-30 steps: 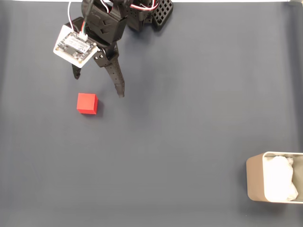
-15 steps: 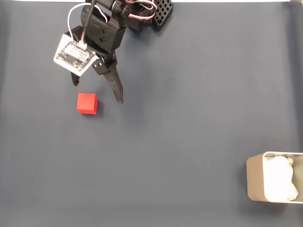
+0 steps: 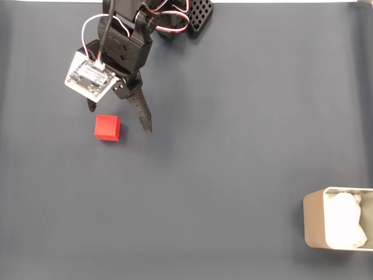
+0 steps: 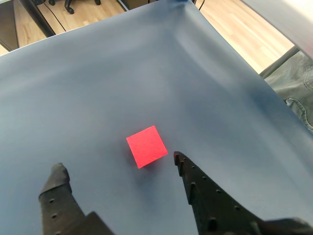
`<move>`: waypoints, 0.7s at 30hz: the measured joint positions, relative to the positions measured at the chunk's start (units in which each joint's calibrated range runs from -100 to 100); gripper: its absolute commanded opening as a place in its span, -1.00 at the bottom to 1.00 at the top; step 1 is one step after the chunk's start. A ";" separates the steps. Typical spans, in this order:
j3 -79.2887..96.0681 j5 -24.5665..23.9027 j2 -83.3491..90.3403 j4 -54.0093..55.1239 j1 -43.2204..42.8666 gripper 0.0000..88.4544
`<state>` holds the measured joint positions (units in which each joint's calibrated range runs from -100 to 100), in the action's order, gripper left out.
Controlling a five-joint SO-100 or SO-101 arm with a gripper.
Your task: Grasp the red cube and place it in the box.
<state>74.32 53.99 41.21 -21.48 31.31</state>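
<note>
Creeping forward over the past second, the black arm has carried its gripper (image 3: 119,119) toward 6 o'clock in the fixed view, the long toothed finger now reaching level with the red cube (image 3: 107,127) while cube and box have not stirred. That puts the grasp close at hand, though nothing is held yet. Smooth slate-blue cloth (image 3: 233,146) covers the table, creased at its far corner in the wrist view. At 4 o'clock, well apart from the arm, sits the box (image 3: 313,221), tan, thin-walled, round-cornered, with white padding inside. Both dark fingers stand spread wide and empty, and in the wrist view the gripper (image 4: 117,166) frames the cube (image 4: 146,146), a matte, sharp-edged block lying just ahead of the tips.
</note>
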 measured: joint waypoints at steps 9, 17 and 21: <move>-0.45 0.00 -3.04 3.18 0.00 0.12; -3.35 0.00 -6.86 4.85 0.00 0.12; -3.71 0.00 -8.42 5.65 0.00 0.12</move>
<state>70.61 53.99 32.78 -15.83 31.31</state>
